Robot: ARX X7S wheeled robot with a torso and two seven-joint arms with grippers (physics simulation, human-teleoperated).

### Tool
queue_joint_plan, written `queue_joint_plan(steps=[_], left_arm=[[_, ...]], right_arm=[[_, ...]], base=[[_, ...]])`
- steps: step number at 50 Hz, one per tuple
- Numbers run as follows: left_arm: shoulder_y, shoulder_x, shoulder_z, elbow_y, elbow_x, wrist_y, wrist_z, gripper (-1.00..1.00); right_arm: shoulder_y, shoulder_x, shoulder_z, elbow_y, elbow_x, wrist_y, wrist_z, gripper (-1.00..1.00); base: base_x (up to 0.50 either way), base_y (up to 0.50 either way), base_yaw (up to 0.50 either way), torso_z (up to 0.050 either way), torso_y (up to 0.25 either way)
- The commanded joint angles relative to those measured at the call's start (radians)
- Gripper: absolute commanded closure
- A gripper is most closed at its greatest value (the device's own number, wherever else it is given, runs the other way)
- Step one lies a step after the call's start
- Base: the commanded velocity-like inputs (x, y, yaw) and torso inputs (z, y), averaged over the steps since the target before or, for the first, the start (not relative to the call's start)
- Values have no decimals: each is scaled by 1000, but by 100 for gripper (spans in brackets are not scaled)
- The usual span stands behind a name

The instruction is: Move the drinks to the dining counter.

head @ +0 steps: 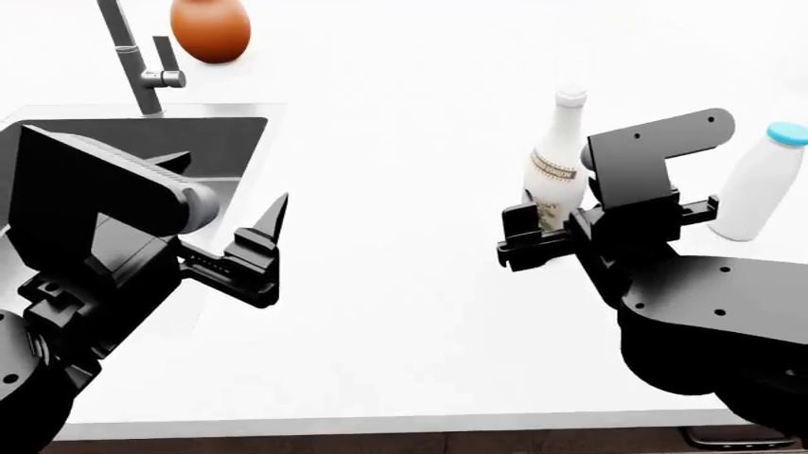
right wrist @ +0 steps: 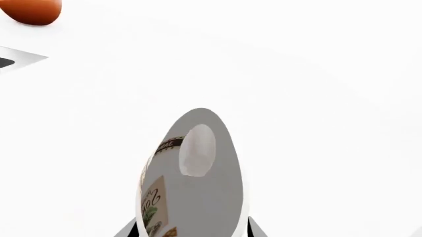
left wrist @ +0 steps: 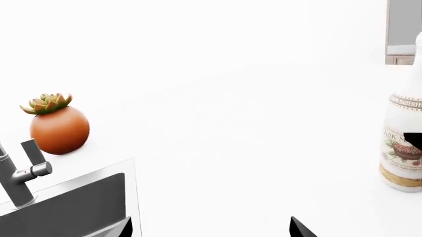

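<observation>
Filling the right wrist view from the neck down, the tall cream slim-necked bottle with the brown-printed label (right wrist: 191, 173) is sitting between the fingers of our black right gripper (head: 536, 232), which we are judging to be clenched around its lower body. In the head view this bottle (head: 555, 161) is standing upright, seemingly with its base on the wide plain white dining counter (head: 404, 312). Just beside it, a plain white bottle with a light-blue cap (head: 762, 184) is standing free on the same top. Our black left gripper (head: 259, 251) is hanging released and empty near the built-in steel sink (head: 139, 142), with the dark faucet (head: 132, 61) and an orange round succulent pot (head: 210, 28) beyond. We are judging two drinks delivered or nearly so; the pale-yellow bottle is not showing in any view and, we are judging, is remaining to be fetched.
</observation>
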Motion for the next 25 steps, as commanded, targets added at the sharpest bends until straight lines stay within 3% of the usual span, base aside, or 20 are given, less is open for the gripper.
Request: queue_joint_plan(steps=[1, 15, 16, 25], left_arm=[[-9, 2, 4, -4, 0, -4, 1, -100], [0, 2, 7, -2, 7, 1, 1, -100], [-2, 4, 9, -3, 7, 0, 1, -100], [-6, 7, 11, -5, 7, -1, 3, -100]], right_arm=[[-5, -3, -2, 27, -42, 9, -21, 100], [-5, 4, -1, 15, -34, 13, -18, 100], [-2, 5, -4, 6, -37, 17, -19, -100], [1, 8, 2, -3, -29, 14, -19, -100]], base=[[0, 0, 0, 0, 0], [3, -2, 0, 0, 0], [-19, -50, 0, 0, 0], [0, 0, 0, 0, 0]])
